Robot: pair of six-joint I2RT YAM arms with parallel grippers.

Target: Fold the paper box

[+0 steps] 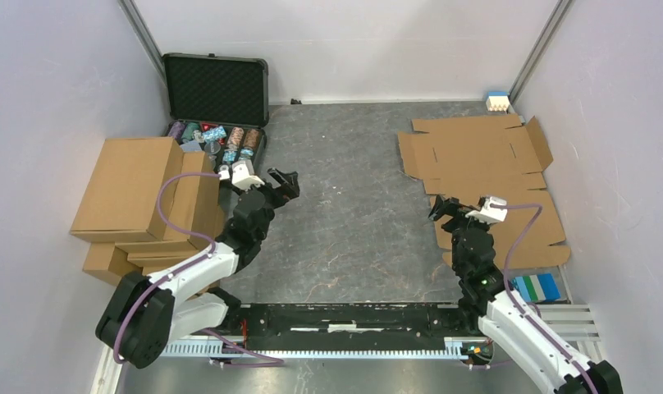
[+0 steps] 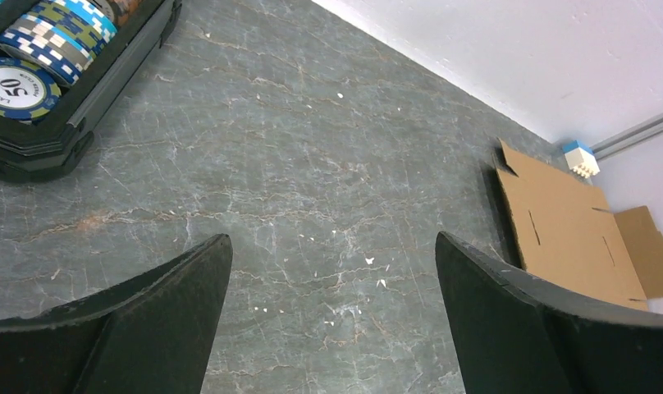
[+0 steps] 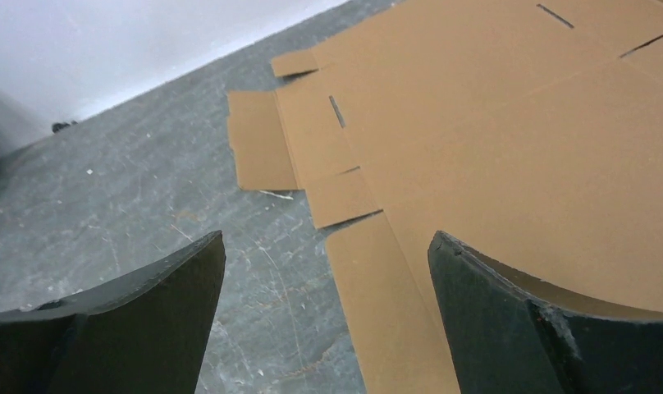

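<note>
The paper box [image 1: 484,156] lies flat and unfolded on the desk [image 1: 353,213], a brown die-cut sheet with its flaps spread. More brown cardboard adjoins its near side, running under the right arm; whether that is one sheet or overlapping sheets I cannot tell.

The right hand [image 1: 441,209] sits at the paper box's left edge, toward its near end, with its fingers spread wide and nothing between them. In the right wrist view the hand [image 3: 328,312] straddles that edge. One finger is over the cardboard [image 3: 492,148], the other over bare desk to the left of it. Neither finger touches the sheet.

The left hand [image 1: 285,185] is well apart from the paper box, off to its left, also spread wide and holding nothing. Its wrist view [image 2: 332,320] looks across open desk toward the sheet [image 2: 570,230].

Between the paper box's left edge and the left hand the desk is bare grey stone. The box's right side runs close along the side wall. A small white and blue block [image 1: 497,102] sits just beyond its far edge. Far to the left of the box stand a black case [image 1: 216,90] with chips and a pile of cartons [image 1: 139,197].
</note>
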